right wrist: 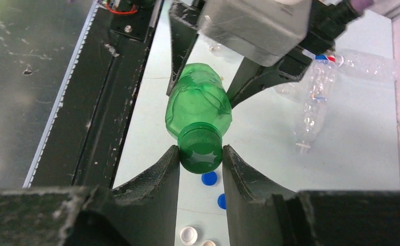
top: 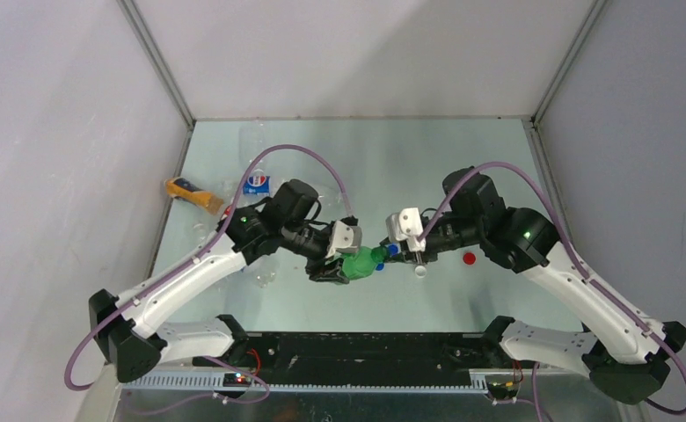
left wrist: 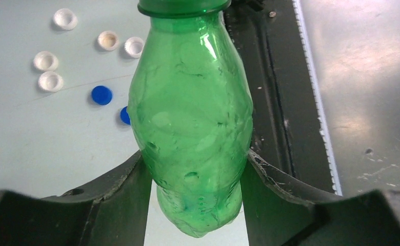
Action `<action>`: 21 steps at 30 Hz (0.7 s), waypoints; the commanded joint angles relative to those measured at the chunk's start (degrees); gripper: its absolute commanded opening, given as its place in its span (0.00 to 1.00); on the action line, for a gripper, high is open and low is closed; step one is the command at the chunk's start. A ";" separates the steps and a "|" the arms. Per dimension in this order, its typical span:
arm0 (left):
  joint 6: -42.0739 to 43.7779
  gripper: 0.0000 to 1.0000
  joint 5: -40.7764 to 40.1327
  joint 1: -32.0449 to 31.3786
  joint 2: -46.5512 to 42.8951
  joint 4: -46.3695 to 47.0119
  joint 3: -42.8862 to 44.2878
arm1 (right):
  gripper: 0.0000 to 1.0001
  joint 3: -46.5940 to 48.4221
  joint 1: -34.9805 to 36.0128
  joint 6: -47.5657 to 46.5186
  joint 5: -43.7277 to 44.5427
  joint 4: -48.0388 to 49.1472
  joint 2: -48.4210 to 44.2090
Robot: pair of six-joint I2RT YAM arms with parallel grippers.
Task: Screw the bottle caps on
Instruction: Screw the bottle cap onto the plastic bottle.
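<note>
While the green bottle [top: 363, 262] is held level between the arms, over the table, the left gripper [left wrist: 195, 169] clamps its dented body (translucent; contents not discernible). Fingers of the right gripper [right wrist: 200, 156] pinch the green cap [right wrist: 200, 143] on its neck. Left wrist view gives loose white caps [left wrist: 51, 81] and two blue caps [left wrist: 101, 95]. Right wrist view adds a clear bottle [right wrist: 316, 97] lying flat. Only overhead catches the orange-yellow bottle [top: 188, 192] and red cap [top: 470, 258].
</note>
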 commanded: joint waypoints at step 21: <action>-3.59 0.00 -55.22 -13.29 -10.83 37.43 -14.30 | 0.00 -0.68 -1.82 82.34 29.55 12.59 10.61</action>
